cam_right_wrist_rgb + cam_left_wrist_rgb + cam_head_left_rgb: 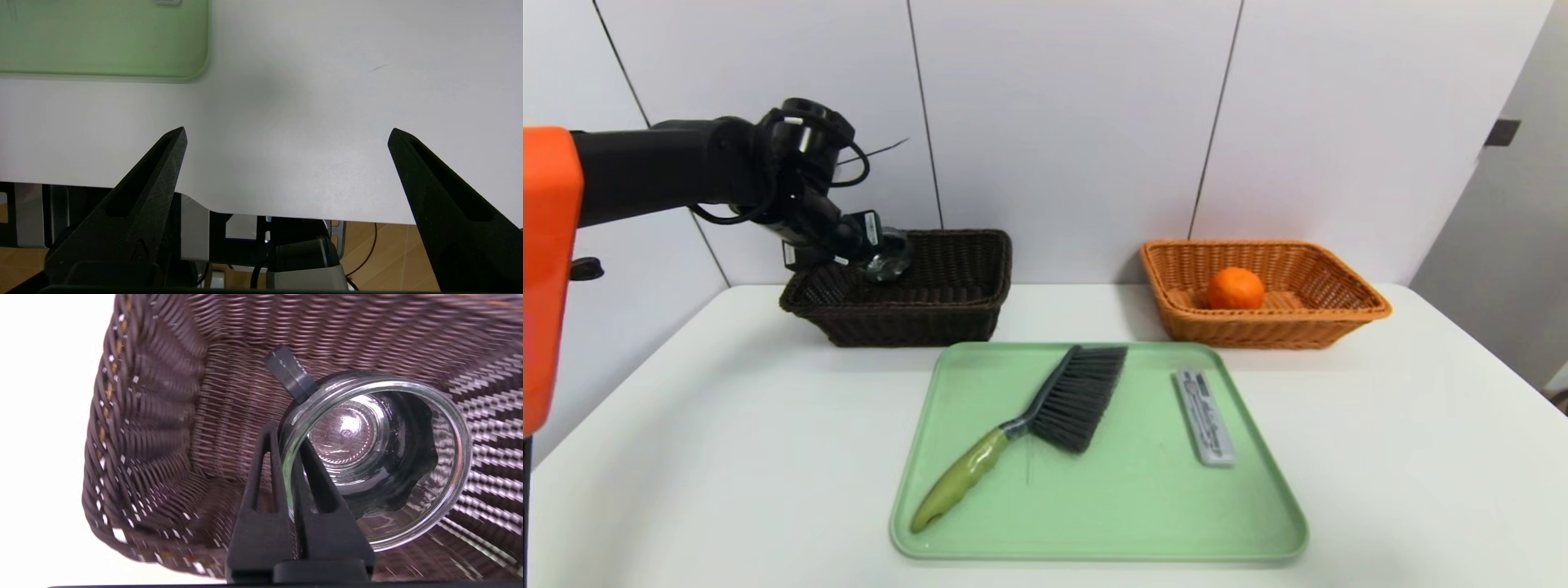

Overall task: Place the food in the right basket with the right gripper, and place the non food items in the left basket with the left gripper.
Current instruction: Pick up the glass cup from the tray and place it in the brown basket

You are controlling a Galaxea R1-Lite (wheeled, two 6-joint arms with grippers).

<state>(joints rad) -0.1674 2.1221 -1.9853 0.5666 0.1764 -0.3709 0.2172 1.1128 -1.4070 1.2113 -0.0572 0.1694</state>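
My left gripper (pixel 882 255) hangs over the near-left part of the dark brown left basket (pixel 947 314), shut on the rim of a clear glass jar (pixel 889 260). In the left wrist view one finger is inside the glass jar (pixel 408 465) and one outside, pinching its wall, with the left basket (pixel 155 428) below. An orange (pixel 1235 288) lies in the tan right basket (pixel 1339 314). A hand brush (pixel 1045 416) with a green handle and a grey flat bar (pixel 1205 416) lie on the green tray (pixel 1094 523). My right gripper (pixel 287 132) is open and empty over the table's front edge, out of the head view.
The white table (pixel 727 433) carries the tray in the middle and both baskets at the back by the wall. In the right wrist view the tray corner (pixel 179 61) is beyond the fingers, and the robot base and floor show below the table edge.
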